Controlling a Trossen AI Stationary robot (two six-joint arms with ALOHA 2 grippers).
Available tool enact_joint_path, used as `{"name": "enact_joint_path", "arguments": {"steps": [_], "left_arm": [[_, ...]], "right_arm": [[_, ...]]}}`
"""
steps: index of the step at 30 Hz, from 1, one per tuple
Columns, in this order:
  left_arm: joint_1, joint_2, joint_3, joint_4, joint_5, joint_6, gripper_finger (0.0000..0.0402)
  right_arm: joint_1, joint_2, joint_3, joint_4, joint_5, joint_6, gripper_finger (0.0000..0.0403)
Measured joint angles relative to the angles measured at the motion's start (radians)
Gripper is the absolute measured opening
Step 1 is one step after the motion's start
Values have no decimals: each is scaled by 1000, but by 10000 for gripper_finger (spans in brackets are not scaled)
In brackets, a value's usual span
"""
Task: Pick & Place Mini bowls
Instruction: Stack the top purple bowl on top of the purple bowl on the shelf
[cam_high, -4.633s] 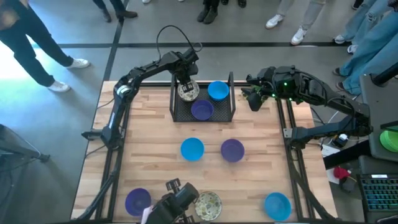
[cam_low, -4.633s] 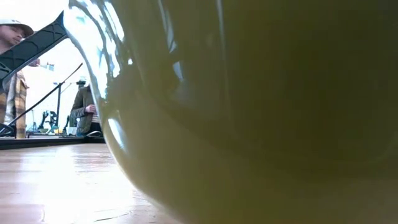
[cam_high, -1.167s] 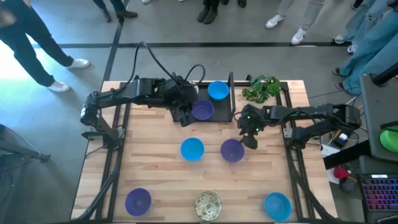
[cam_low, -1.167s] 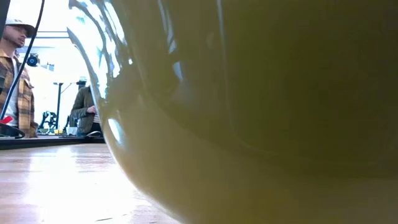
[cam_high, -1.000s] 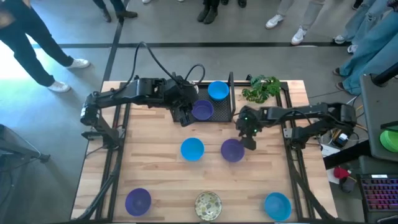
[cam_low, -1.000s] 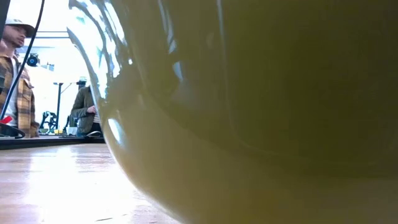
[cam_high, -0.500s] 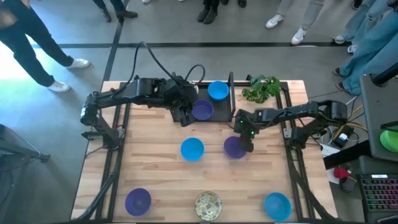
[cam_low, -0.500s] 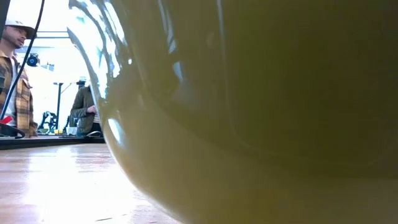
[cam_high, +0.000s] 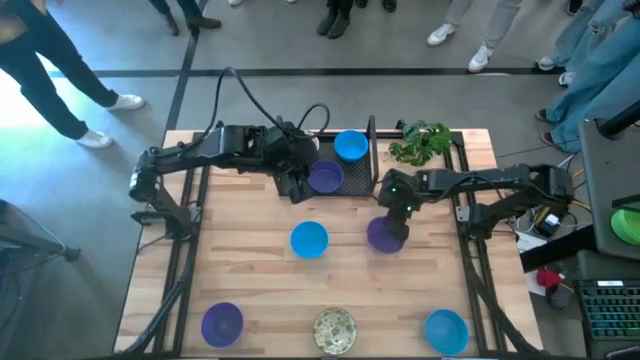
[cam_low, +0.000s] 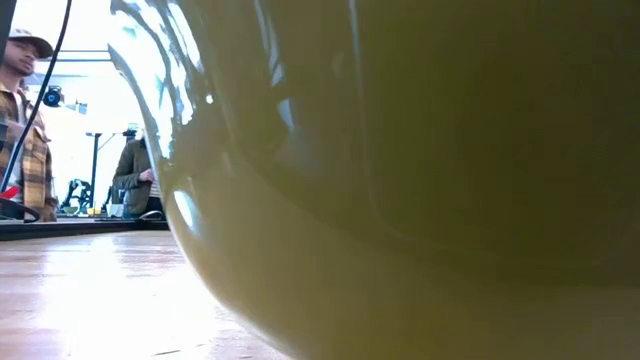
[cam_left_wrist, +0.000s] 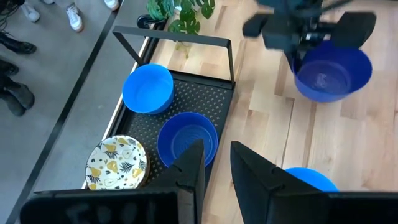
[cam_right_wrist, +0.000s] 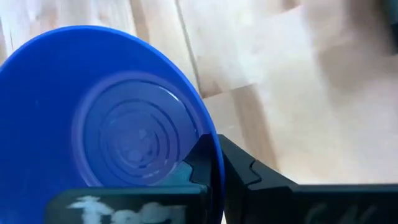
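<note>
High view: right pincer (cam_high: 392, 232) closed on the rim of a purple bowl (cam_high: 383, 236), mid-worktop (cam_high: 260, 290); its arm reaches in low from the right edge, elbow bent. A blue bowl (cam_high: 309, 240) sits well to the pincer's left. Left pincer (cam_high: 297, 189) hangs at the black mesh tray (cam_high: 362, 186), beside another purple bowl (cam_high: 325, 177); arm stretched across from the left edge.

Low view: a greenish curved surface (cam_low: 420, 200) fills the lens; no pincer shows. A person in plaid (cam_low: 14, 120) stands beyond.

Left wrist view: fingers (cam_left_wrist: 191, 168) part-open, nothing between them. Only here does a speckled bowl (cam_left_wrist: 117, 163) show in the tray.

Right wrist view: fingers (cam_right_wrist: 249, 177) pinch the bowl's rim, one inside, one outside.
</note>
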Motion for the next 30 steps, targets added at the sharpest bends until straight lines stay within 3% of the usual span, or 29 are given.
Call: {"name": "enact_joint_path", "arguments": {"steps": [7,16,22,30], "left_arm": [[0,0,0,8,-25,31,72],[0,0,-2,75,-55,100,72],[0,0,-13,200,-55,214,72],[0,5,-107,426,-53,229,72]], "right_arm": [[0,-95,157,-208,127,0,8],[3,-95,384,-342,225,-16,8],[2,-64,560,-381,434,-48,8],[2,17,704,-388,698,-82,8]]}}
